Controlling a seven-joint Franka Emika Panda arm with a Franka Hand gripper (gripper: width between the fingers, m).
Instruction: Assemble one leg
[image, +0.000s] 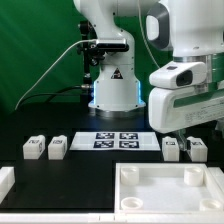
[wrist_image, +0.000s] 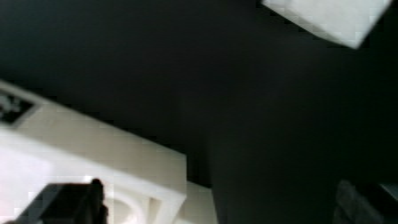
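Note:
Four small white legs with tags stand in a row on the black table: two at the exterior view's left (image: 33, 148) (image: 57, 147) and two at its right (image: 170, 149) (image: 196, 149). My gripper (image: 186, 130) hangs near the two right legs, touching neither. In the wrist view my gripper (wrist_image: 217, 205) is open and empty, its dark fingertips (wrist_image: 71, 205) far apart. Under it lie black table and a white rimmed part (wrist_image: 125, 150). No leg shows clearly in that view.
The large white tray (image: 170, 200) with a raised rim lies at the front right. The marker board (image: 118, 140) lies in the middle between the leg pairs. Another white part (image: 5, 182) shows at the front left edge. The arm's base (image: 112, 90) stands behind.

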